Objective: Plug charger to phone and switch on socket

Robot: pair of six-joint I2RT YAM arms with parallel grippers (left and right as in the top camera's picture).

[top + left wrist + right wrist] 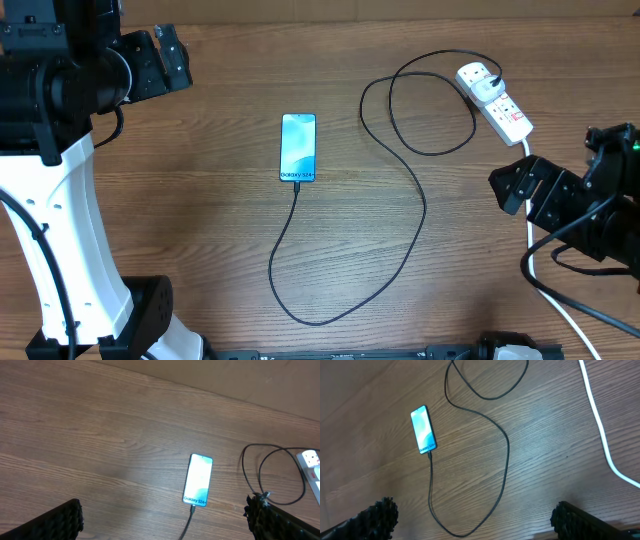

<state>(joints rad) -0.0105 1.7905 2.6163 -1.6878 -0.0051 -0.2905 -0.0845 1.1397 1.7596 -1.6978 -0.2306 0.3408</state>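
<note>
The phone [298, 147] lies flat mid-table with its blue screen up; it also shows in the left wrist view [198, 480] and the right wrist view [423, 430]. The black charger cable [400, 240] is plugged into the phone's near end, loops across the table and runs to the adapter in the white socket strip [497, 103] at the back right. My left gripper [168, 58] is open and empty at the back left. My right gripper [518, 185] is open and empty, just in front of the socket strip.
The socket's thick white cord [545, 280] runs down the right side under my right arm, seen also in the right wrist view [600, 425]. The left arm's white base [70, 250] stands at the front left. The table is brown wood.
</note>
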